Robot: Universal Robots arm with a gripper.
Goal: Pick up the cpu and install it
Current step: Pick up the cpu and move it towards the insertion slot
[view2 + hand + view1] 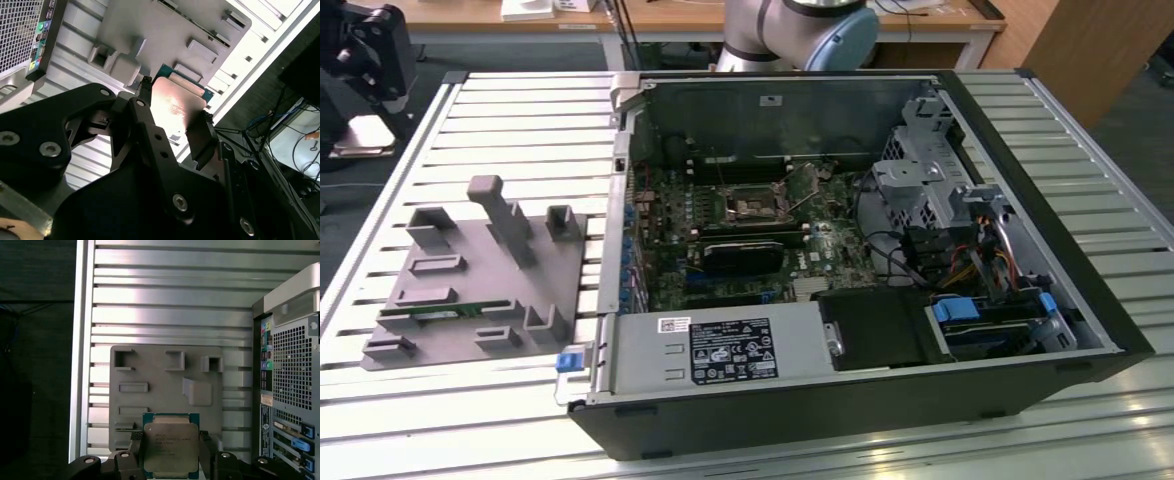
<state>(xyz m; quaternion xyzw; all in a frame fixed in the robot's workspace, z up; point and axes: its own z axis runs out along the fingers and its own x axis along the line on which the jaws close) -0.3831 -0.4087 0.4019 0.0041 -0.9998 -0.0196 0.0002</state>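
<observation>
1. The gripper [170, 460] is clamped on the cpu [170, 447]. In the first wrist view its two dark fingers [205, 450] press in on two opposite edges of the chip.
2. The cpu hangs in the jaws with its silvery metal lid facing the camera and a thin green board edge showing along the far side. The second wrist view shows the same grip from the side, with the cpu [176, 102] flat and pinched between the finger tips.
3. Below it lies the grey fixture plate [160, 370] on the slatted table [175, 300]. The chip looks clear of the plate rather than resting on it, though that is my reading, not a certainty.
4. In the exterior view the plate [454, 300] sits to the exterior view's left of the open computer case [854, 420]. The socket [754, 208] on the board inside is well apart from the plate.
5. Handling, as I judge it: light, thin and stiff, so weight is no worry. The metal lid is smooth and likely slippery, and the underside contacts are delicate.
6. Where to hold: the edges, just as here. Two opposite sides of the board rim, with nothing touching the underside. The grip looks centred along those edges, which should keep the chip level instead of pivoting between the pads.
</observation>
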